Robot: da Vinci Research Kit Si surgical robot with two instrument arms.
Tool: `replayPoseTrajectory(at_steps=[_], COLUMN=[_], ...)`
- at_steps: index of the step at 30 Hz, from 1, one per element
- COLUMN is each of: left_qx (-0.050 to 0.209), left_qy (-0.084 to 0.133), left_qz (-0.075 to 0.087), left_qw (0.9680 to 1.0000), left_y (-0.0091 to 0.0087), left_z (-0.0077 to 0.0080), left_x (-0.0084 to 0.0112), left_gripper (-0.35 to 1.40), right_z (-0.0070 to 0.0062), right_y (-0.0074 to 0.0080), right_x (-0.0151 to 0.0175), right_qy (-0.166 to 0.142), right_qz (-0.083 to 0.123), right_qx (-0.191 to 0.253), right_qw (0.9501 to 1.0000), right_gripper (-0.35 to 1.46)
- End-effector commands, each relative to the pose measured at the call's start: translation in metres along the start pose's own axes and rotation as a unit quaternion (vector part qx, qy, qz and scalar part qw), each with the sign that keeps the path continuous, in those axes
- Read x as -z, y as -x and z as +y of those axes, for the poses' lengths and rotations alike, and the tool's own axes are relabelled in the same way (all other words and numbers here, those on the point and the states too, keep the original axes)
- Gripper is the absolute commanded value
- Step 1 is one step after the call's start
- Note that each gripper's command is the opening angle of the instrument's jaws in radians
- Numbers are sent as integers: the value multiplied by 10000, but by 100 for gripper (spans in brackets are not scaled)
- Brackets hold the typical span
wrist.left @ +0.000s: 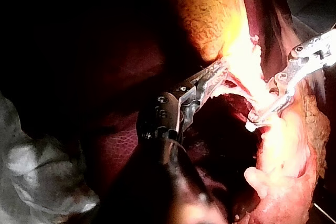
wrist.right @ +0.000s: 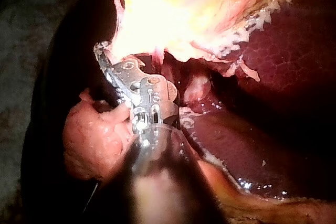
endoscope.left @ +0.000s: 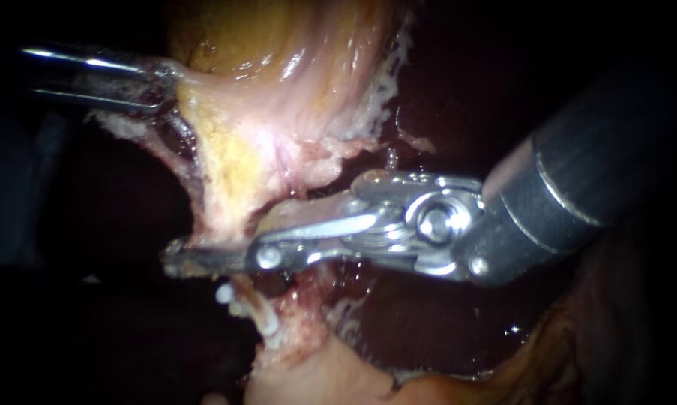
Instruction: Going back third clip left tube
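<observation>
The pale yellow-pink gallbladder (endoscope.left: 278, 60) hangs stretched, and my left instrument (endoscope.left: 154, 82) is shut on its edge at the upper left. A narrow tube (endoscope.left: 229, 221) runs down from it. My right instrument (endoscope.left: 181, 259) reaches in from the right; its long jaws stand slightly open across this tube with tissue between them. Just below the jaws, white clips (endoscope.left: 224, 292) sit on the tube, another (endoscope.left: 269, 324) lower down. In the left wrist view the right instrument (wrist.left: 260, 114) straddles the tube beside a white clip (wrist.left: 251, 127). The left instrument (wrist.left: 215, 77) holds the bright tissue.
Dark red liver (endoscope.left: 428, 322) lies under and behind the right instrument's shaft (endoscope.left: 570, 187). A pale lump of tissue (wrist.right: 97, 135) sits beside the right instrument's wrist. Frayed whitish tissue (endoscope.left: 383, 97) edges the gallbladder.
</observation>
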Motion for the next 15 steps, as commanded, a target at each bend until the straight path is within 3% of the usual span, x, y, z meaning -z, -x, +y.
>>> replayPoseTrajectory(at_steps=[1,3,4,7,10,15], left_qx=[0,0,0,0,0,0], left_qy=[0,-1,0,-1,-2,-3], left_qz=[0,0,0,0,1,1], left_qw=[10000,10000,10000,10000,10000,10000], left_y=[0,0,0,0,0,0], left_z=[0,0,0,0,0,0], left_x=[0,0,0,0,0,0], left_gripper=[-35,-35,-35,-35,-35,-35], right_z=[0,0,0,2,5,14], right_y=[0,0,0,-1,-2,2], right_x=[0,0,0,-2,-7,-10], right_qy=[0,-21,-28,-126,-165,-150], right_qz=[1,8,21,269,397,394], right_qx=[-2,-1,1,19,29,45], right_qw=[10000,10000,10000,9996,9991,9991], right_gripper=[-35,-35,-26,29,44,46])
